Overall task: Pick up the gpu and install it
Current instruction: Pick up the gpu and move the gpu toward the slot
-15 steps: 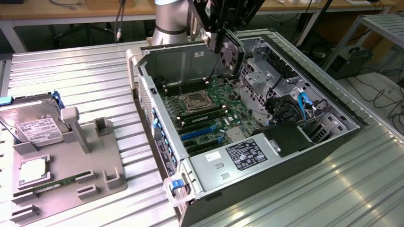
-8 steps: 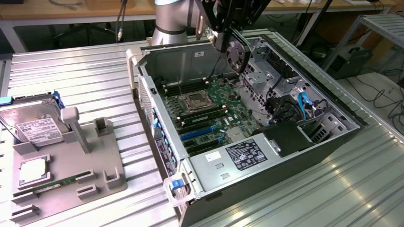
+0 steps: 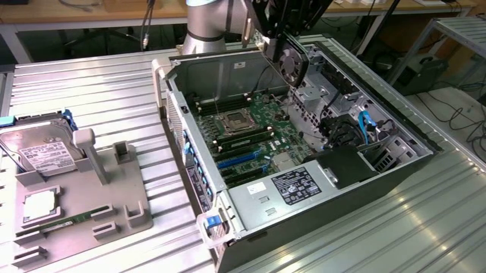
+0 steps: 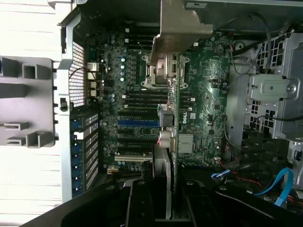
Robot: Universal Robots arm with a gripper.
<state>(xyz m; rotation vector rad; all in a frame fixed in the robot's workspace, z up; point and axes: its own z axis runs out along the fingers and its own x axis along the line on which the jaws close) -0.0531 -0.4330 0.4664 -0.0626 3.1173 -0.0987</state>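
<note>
Black-fanned gpu (image 3: 293, 61) fast in the gripper (image 3: 278, 44) above the open computer case (image 3: 220, 71); power-supply label (image 3: 299, 187) unreadable.

The arm (image 3: 204, 23) is cut off at 12 o'clock of the exterior view, and the holder (image 3: 99, 199) at 8 o'clock. The print on the hard drive (image 3: 42, 149) is too small to be read. In the wrist view the graphics card (image 4: 172, 109) is seen edge-on, its faces hidden.

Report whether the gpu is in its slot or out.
Out. The gripper holds the gpu in the air above the open case, clear of the motherboard slots.
</note>
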